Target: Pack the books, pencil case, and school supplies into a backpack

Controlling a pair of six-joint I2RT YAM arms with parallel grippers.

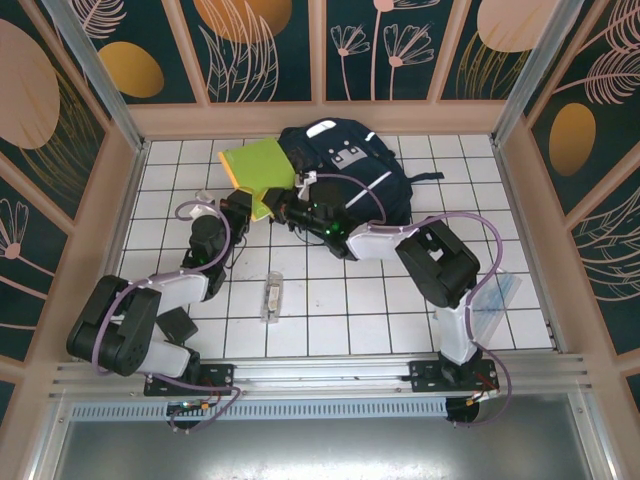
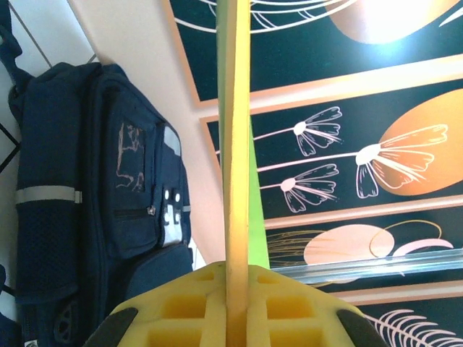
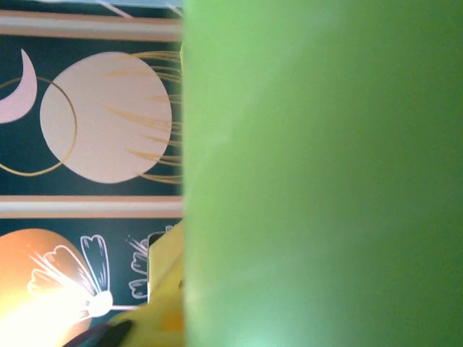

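The backpack (image 1: 350,165) lies at upper centre of the worktop (image 1: 330,300), and I cannot see an open mouth. The books (image 1: 255,165) could jam on the fabric, or twist if the two grips pull unevenly. They sit at its left side, clamped edge-on in the left fingers (image 2: 181,311). The right fingers (image 3: 165,289) look closed on the green cover.

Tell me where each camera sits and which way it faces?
Top: overhead behind the bases, looking down at the table, left arm, right arm and backpack.
Left wrist: looks along its gripper, shut on the green book; backpack to the left.
Right wrist: close up on the green book; one finger shows.
Shared: all see the green book.
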